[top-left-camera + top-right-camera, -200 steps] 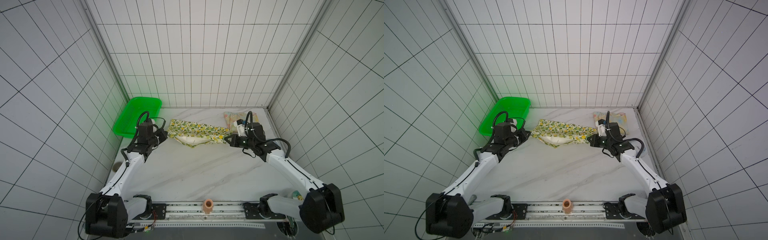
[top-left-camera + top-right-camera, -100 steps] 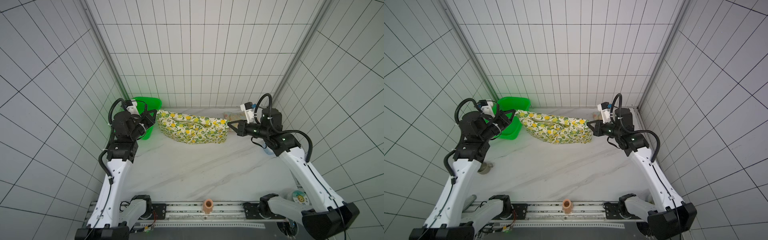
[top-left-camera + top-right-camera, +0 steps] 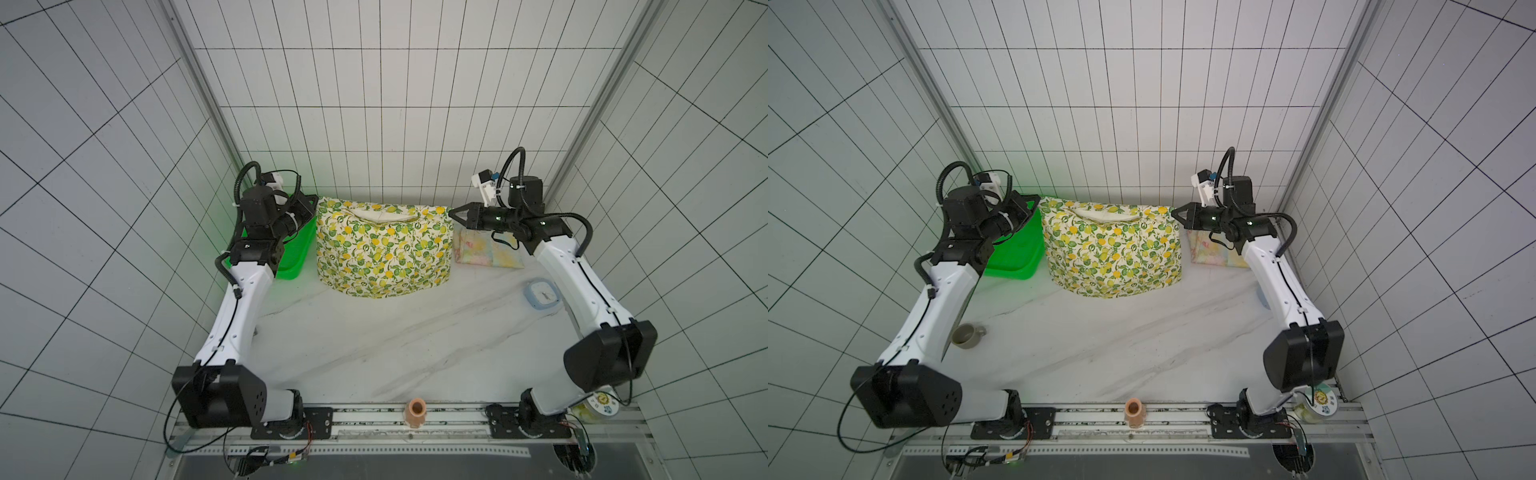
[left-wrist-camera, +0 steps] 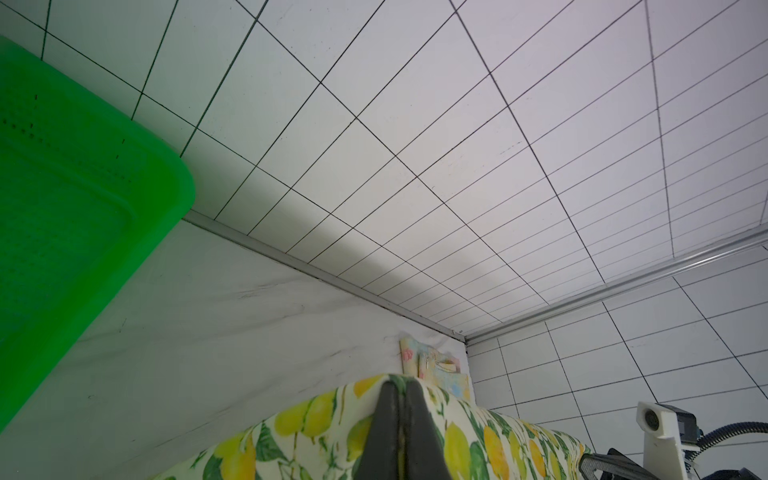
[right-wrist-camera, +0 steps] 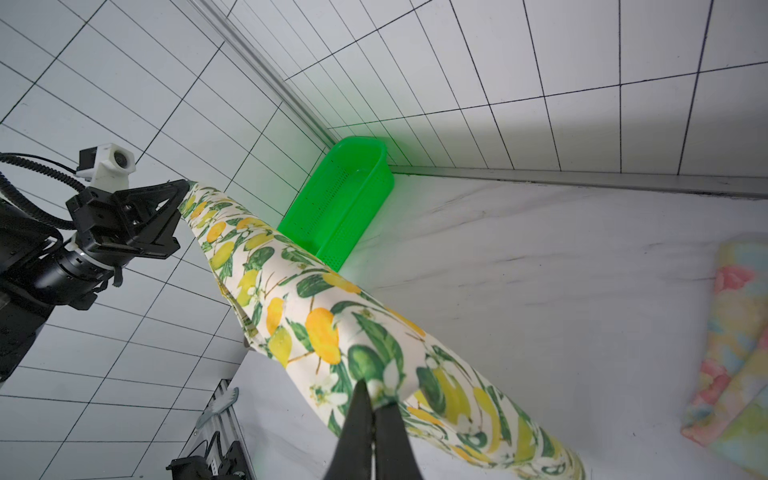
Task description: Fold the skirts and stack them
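White-tiled walls [image 3: 395, 104] close in a marble tabletop [image 3: 374, 353] on three sides. Over its far half, the lemon-print skirt [image 3: 384, 253] hangs spread like a curtain between the two arms. The left gripper [image 3: 312, 206] is pinched tight on the skirt's upper left corner, and the right gripper [image 3: 452, 213] is pinched tight on its upper right corner. Each wrist view shows dark fingers pressed together with printed cloth caught between them. The waistband sags a little in the middle and shows a cream lining. The hem hangs low over the table; whether it touches the marble cannot be told. The pastel flowered skirt [image 3: 486, 251] lies folded on the table in the far right corner, just beside the hanging skirt and below the right gripper. A green basket [image 3: 296, 259] stands in the far left corner under the left wrist. A blue-rimmed object [image 3: 540, 296] lies beside the right arm, a cup [image 3: 967, 334] sits beside the left arm, and a peach-coloured cylinder [image 3: 417, 412] stands at the front rail.
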Controlling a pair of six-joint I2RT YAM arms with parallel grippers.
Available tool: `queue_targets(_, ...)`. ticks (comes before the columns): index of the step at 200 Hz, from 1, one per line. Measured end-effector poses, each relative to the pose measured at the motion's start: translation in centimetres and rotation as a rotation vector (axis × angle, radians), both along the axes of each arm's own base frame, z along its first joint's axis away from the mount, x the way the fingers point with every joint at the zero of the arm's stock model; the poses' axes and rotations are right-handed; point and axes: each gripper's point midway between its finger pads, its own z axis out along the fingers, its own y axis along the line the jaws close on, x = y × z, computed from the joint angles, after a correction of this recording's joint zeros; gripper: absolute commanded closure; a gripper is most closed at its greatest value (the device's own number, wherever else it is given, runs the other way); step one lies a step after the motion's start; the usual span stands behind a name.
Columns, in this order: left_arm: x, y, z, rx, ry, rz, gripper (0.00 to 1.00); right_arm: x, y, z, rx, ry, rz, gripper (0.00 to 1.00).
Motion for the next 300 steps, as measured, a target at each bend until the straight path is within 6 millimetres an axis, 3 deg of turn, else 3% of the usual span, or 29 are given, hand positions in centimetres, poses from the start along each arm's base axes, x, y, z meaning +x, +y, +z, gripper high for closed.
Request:
queue_targets(15,1.3,0.1,-0.8,-0.003,0.016,0.003,1.00,2.2,0.1,-0.4,0.006,0.006,0.003,1.00)
queue_targets(33,1.7,0.1,-1.0,-0.003,0.015,0.003,1.00,3.3,0.3,-0.5,0.013,0.005,0.011,1.00)
queue_targets(56,0.7,0.1,-0.5,0.001,-0.025,0.007,1.00,2.9,0.4,-0.2,0.022,-0.009,0.025,1.00)
queue_targets(75,-1.7,-0.1,-2.8,0.004,-0.010,0.004,1.00,0.9,0.1,-1.7,0.033,-0.019,0.023,1.00)
queue_targets(97,-4.7,-1.1,-9.1,0.003,0.093,-0.021,1.00,-2.7,-0.4,-6.9,0.033,0.048,0.018,1.00)
queue_targets(132,-11.1,-3.0,-23.0,0.023,0.417,-0.074,1.00,-8.2,-1.6,-20.1,-0.005,0.299,-0.022,1.00)
queue_targets(143,-13.5,-3.4,-26.0,0.030,0.499,-0.088,1.00,-10.2,-1.9,-23.5,-0.019,0.385,-0.033,1.00)
queue_targets(153,-15.4,-3.5,-27.8,0.033,0.550,-0.096,1.00,-11.6,-2.0,-25.2,-0.029,0.434,-0.038,1.00)
queue_targets(157,-16.1,-3.5,-28.4,0.034,0.569,-0.098,0.93,-12.2,-2.0,-25.8,-0.032,0.451,-0.038,0.91)
queue_targets(176,-17.9,-3.5,-29.0,0.036,0.606,-0.101,0.66,-13.4,-2.1,-25.9,-0.037,0.474,-0.056,0.61)
queue_targets(185,-18.3,-3.4,-28.8,0.030,0.616,-0.096,0.62,-13.4,-2.3,-25.0,-0.042,0.446,-0.066,0.52)
queue_targets(217,-19.4,-3.1,-26.1,0.039,0.621,-0.076,0.57,-14.0,-3.0,-22.7,-0.069,0.416,-0.111,0.52)
queue_targets(247,-18.3,-3.1,-23.4,0.066,0.573,-0.085,0.59,-13.7,-2.2,-22.1,-0.094,0.411,-0.105,0.54)
queue_targets(262,-17.9,-3.2,-24.3,0.080,0.590,-0.096,0.64,-14.0,-0.8,-22.5,-0.108,0.406,-0.069,0.57)
queue_targets(285,-17.5,-3.6,-27.9,0.107,0.666,-0.120,0.66,-13.8,1.2,-23.1,-0.104,0.383,-0.033,0.63)
queue_targets(300,-17.5,-3.8,-29.9,0.129,0.713,-0.130,0.67,-13.4,1.5,-23.7,-0.099,0.383,-0.044,0.65)
